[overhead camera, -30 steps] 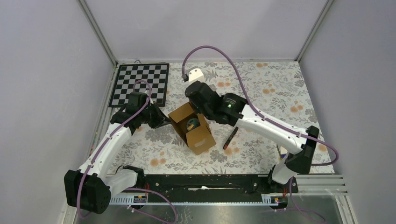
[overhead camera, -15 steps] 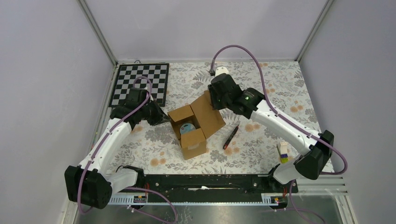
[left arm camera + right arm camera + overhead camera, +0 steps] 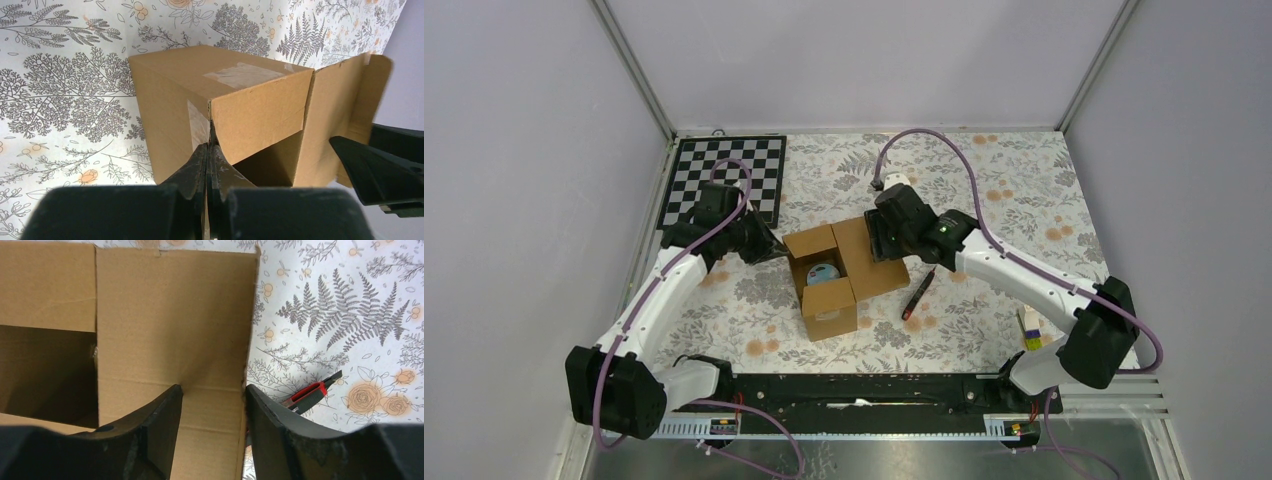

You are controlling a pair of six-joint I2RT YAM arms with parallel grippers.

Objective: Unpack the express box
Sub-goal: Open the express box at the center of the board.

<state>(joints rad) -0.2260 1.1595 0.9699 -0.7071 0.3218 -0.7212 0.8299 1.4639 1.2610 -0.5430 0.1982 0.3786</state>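
Right jaws parted, over express box flap

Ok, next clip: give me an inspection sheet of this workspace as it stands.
Surface: floral-patterned table, no spills seen.
Job's things: express box open at centre, flaps spread; round blue item inside.
Clutter: red-handled cutter right of the box; checkerboard far left; small white-and-yellow object near the right edge.
Tools: left tool shut, apparently pinching a cardboard edge at the box's left corner; right tool open, over the right flap.
Cables: purple cable looping above each arm, clear of the box.
Surroundings: plain grey walls, metal corner posts; nothing else seen.
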